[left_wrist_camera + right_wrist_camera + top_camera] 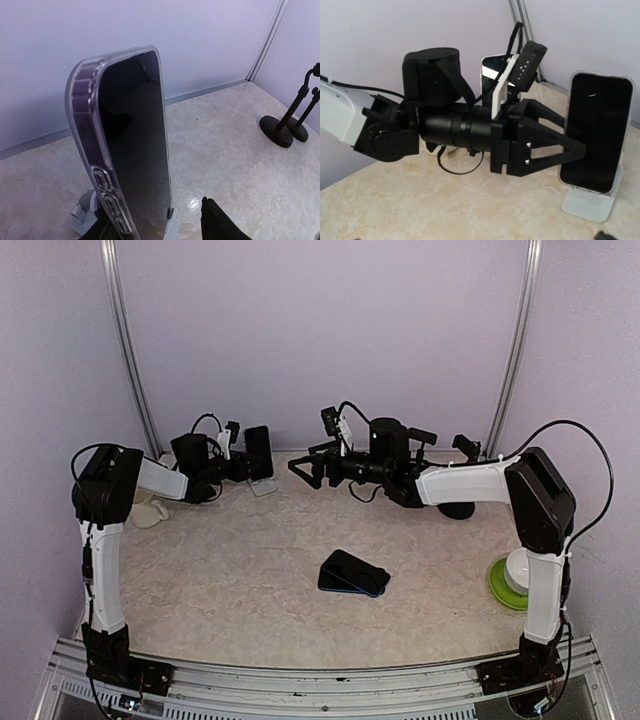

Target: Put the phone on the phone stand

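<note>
- Nearest: dark phone flat on table, well apart from both arms.
- Beyond: right gripper, jaws wide, empty.
- Far edge: left gripper, jaws apart, straddling clear-cased phone, upright on phone stand.

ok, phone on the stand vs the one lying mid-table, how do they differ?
Pose: the upright phone leans on the stand; the flat phone lies on the table.
Place: the upright phone sits at the back left; the flat phone is central, nearer the arm bases.
Case: the upright phone wears a clear case; the flat phone shows a blue edge.
Shared: both look dark.
</note>
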### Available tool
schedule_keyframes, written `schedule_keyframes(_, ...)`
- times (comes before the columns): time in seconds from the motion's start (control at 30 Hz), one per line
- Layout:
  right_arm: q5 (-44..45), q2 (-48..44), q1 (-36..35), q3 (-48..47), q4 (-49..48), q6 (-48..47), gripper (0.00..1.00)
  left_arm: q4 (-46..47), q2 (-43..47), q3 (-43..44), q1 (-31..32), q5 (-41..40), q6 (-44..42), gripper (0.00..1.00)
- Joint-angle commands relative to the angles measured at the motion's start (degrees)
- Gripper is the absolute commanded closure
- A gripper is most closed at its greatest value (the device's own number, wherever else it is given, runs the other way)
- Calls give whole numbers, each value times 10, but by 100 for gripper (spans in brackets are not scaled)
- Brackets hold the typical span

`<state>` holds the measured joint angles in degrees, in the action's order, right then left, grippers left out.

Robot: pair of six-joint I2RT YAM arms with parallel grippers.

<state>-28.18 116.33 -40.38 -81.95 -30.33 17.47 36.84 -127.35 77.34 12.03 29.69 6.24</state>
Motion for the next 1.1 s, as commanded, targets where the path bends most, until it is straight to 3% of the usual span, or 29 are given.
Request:
schedule_keyframes(0.0,-6,-12,-4,-17,-10,4,0,-13,13,-3,-4,-36,13,50)
schedule_keyframes(0.53,-10,-10,-5,-22,-10,11,0,66,39,-54,-4,-10,67,48)
schedule_keyframes(1.07,-13,-13,-6,-24,-8,11,0,18,71,-71,-4,-60,79,45)
